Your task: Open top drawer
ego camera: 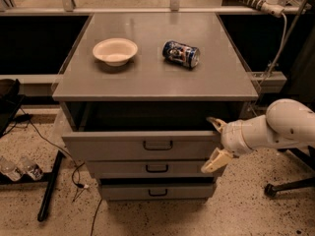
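Note:
The top drawer of the grey cabinet is pulled partly out, its dark inside showing under the cabinet top. Its front carries a small black loop handle. My gripper is at the drawer's right front corner, open, with one cream finger at the top edge of the drawer front and the other down in front of the middle drawer. It holds nothing. My white arm reaches in from the right.
Two narrower drawers, middle and bottom, are below. On the cabinet top lie a cream bowl and a tipped blue can. A black stand leg and cables are on the floor left; a chair base is right.

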{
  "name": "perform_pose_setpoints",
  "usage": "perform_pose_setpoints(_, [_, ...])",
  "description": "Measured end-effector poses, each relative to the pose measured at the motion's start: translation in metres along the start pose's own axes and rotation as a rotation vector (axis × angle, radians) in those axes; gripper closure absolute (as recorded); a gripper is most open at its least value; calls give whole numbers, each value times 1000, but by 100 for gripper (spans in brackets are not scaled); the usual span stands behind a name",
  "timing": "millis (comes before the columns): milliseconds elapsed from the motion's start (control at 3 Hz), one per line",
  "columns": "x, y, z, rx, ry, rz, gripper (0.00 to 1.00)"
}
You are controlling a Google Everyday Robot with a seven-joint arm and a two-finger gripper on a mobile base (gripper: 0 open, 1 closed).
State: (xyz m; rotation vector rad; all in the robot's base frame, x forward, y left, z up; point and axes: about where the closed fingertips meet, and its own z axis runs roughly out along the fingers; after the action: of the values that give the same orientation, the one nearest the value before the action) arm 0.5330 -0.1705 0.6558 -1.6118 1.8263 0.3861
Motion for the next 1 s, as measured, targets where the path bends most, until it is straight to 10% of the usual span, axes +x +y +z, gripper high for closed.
perform_pose_setpoints(1000, [-11, -3, -11, 0, 0, 0, 89])
